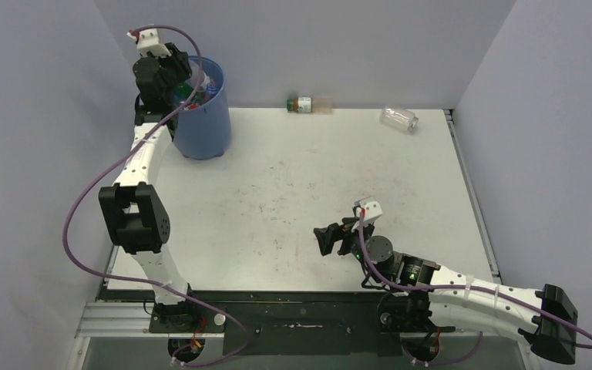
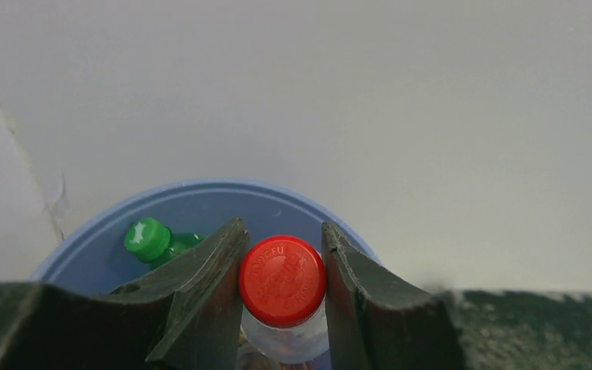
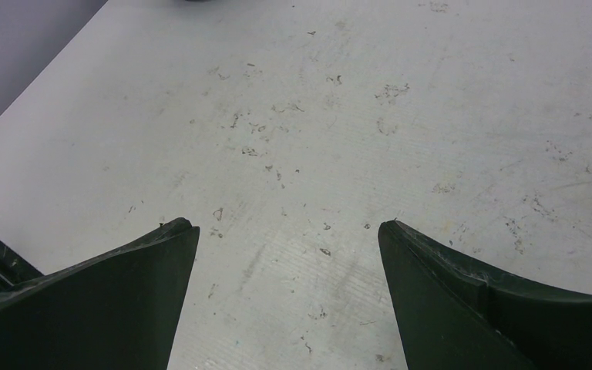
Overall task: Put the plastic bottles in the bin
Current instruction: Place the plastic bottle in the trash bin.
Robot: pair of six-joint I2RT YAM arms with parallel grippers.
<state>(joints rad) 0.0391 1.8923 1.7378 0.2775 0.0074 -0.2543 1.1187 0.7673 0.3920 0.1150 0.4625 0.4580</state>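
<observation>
The tall blue bin (image 1: 202, 123) stands at the table's far left corner. My left gripper (image 1: 176, 71) hovers over its mouth, shut on a clear plastic bottle with a red cap (image 2: 282, 279); both fingers press the bottle just below the cap, above the bin's rim (image 2: 200, 187). A green bottle (image 2: 148, 239) lies inside the bin. Two more bottles lie by the back wall: a brownish one with a green cap and a white label (image 1: 306, 104) and a clear one (image 1: 398, 118). My right gripper (image 1: 328, 239) is low over the table's near right, and in its wrist view it (image 3: 287, 225) is open and holds nothing.
Grey walls close in the table on the left, back and right. A purple cable loops from the left arm (image 1: 135, 216) out past the table's left edge. The worn white tabletop (image 3: 339, 116) shows scuff marks under the right gripper.
</observation>
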